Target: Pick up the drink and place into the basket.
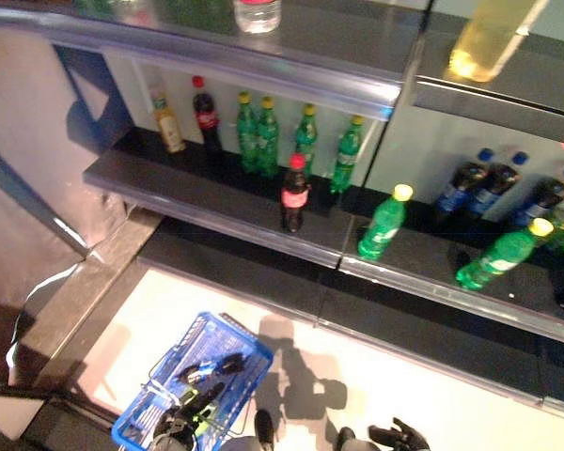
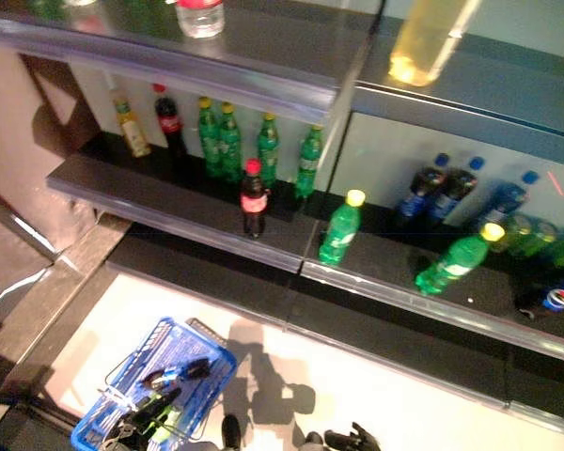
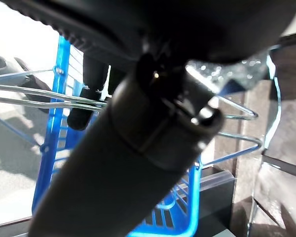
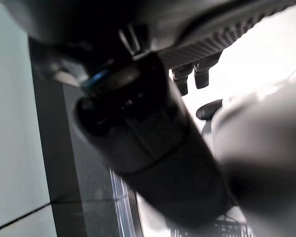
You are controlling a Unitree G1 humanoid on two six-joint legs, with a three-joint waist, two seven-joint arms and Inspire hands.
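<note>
Left eye view: we see the shelf point(image 1: 216, 202) w/ rows of drinks, and the red-capped cola bottle point(image 1: 293, 194) standing alone at its front edge, upright, well apart from both hands. Below, the blue basket point(image 1: 160, 395) hangs by its wire handles, which our left hand point(image 3: 96, 89) is curled round. Right hand point(image 1: 401, 437) sits low on the right, holding nothing; its fingers are spread wide open.

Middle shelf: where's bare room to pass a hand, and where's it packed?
Bare: the dark shelf front left of the lone red-capped cola bottle, and between the two yellow-capped green bottles standing upright. Packed: the back row of upright green bottles, and the blue-capped dark bottles at the right.
</note>
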